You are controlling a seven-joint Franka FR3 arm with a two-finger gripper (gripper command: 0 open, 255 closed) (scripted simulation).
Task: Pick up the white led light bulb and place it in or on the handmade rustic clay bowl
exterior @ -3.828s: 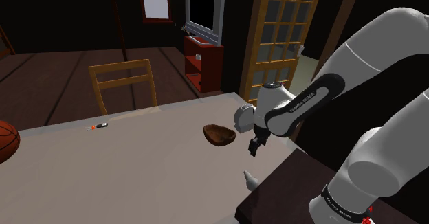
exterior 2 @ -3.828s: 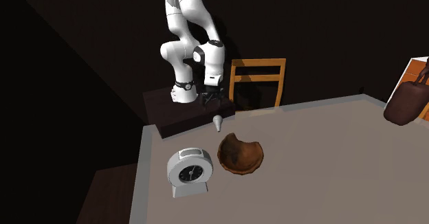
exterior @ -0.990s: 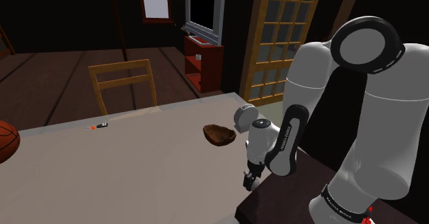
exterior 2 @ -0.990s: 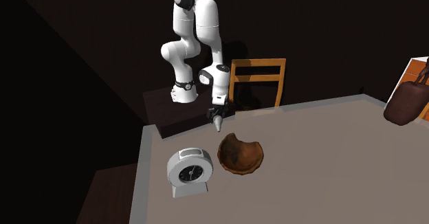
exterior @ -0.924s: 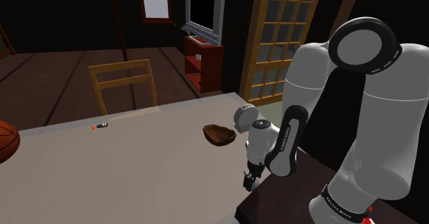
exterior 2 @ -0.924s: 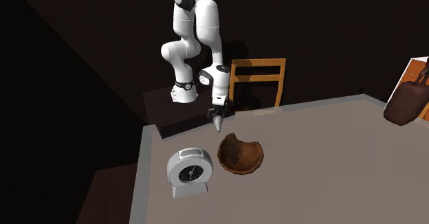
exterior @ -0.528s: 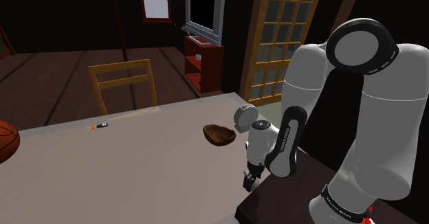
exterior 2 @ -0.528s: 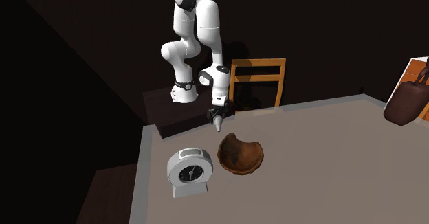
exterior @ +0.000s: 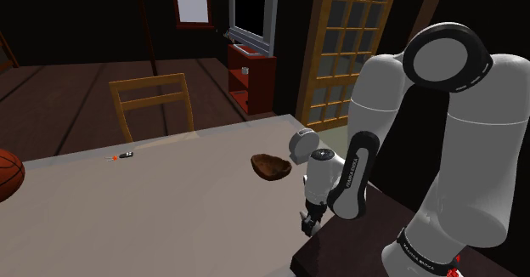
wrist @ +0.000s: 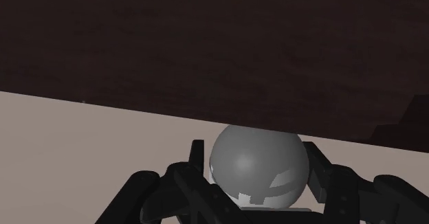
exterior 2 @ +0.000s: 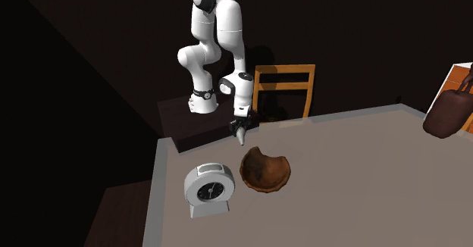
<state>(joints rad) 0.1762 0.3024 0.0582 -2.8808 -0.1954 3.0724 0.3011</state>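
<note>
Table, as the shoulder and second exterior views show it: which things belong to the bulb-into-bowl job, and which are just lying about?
For the job:
bulb, clasped in the pincer
bowl

Lying about:
clock
ball
small red and black tool
chair

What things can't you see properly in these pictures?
Light bulb: in the shoulder view the gripper covers most of it.
Tiny red-and-black thing, shoulder view: too small to name.
Orange ball, shoulder view: cut off by the left edge.
Brown thing, second exterior view: cut off by the right edge.
</note>
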